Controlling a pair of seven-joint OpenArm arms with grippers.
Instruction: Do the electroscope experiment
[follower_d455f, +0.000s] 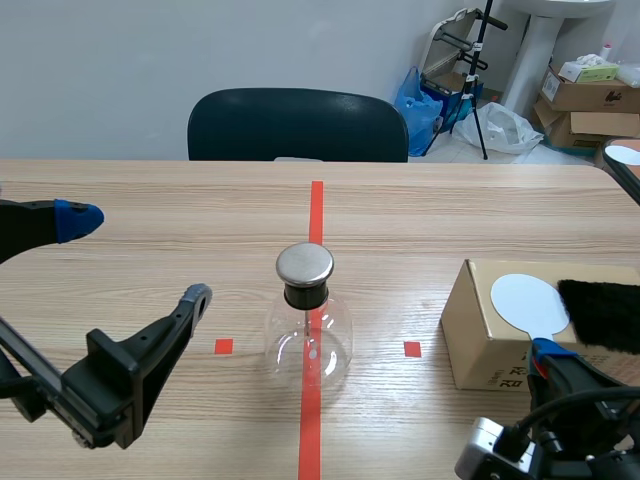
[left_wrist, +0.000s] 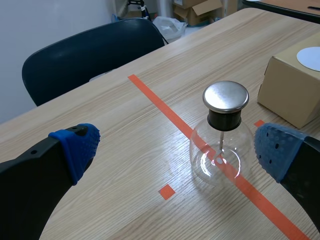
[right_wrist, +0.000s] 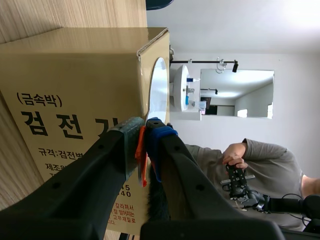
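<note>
Left gripper (follower_d455f: 140, 257): my jaws stand wide apart with nothing between them, at the lower left of the scene view above the table (follower_d455f: 150, 190). Ahead of these fingers stands the flask (follower_d455f: 307, 335), a clear glass bulb with a black neck and a flat metal cap (follower_d455f: 304, 264). It sits upright at the centre of the frame on the long red tape line, and neither of my grippers touches it. A thin rod hangs down from the cap inside the glass. Right gripper (right_wrist: 144, 145): my jaws are clamped on the thin orange handle (right_wrist: 142, 162) of the paddle (follower_d455f: 528, 300). Its round white blade lies flat on top of the cardboard box (follower_d455f: 470, 335) at the lower right of the scene. A black furry cloth (follower_d455f: 600, 313) lies on the same box, just beside the blade; whether the two touch, I cannot tell. A dark chair (follower_d455f: 297, 125) stands behind the table, top centre.
</note>
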